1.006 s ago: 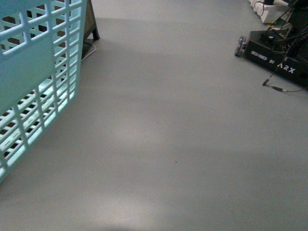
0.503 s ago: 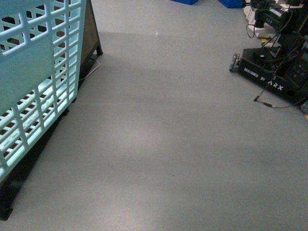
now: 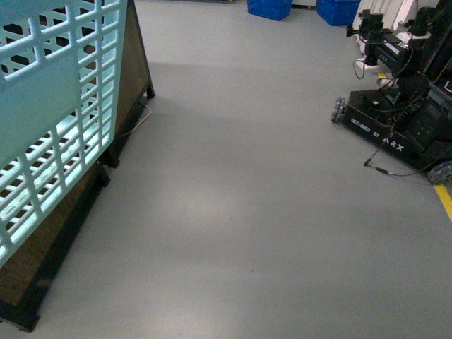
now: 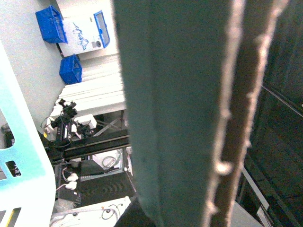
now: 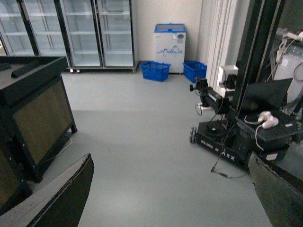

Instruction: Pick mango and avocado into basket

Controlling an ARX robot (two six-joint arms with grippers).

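Basket (image 3: 56, 106) fills my front view's left edge; right gripper (image 5: 169, 165) gapes wide, holding nothing, above floor (image 3: 247, 212); left gripper's state I cannot tell.

We see the basket (image 3: 42, 92) close up at the far left of our front view, light turquoise plastic, only one wall and its upright corner edge in frame. That wall has a plain solid panel in its middle with rows of rectangular slots above, beside and below it, and the lower slots glow pale where light comes through. In our left wrist view a pale strip of the same slotted wall (image 4: 21, 161) shows at the edge.
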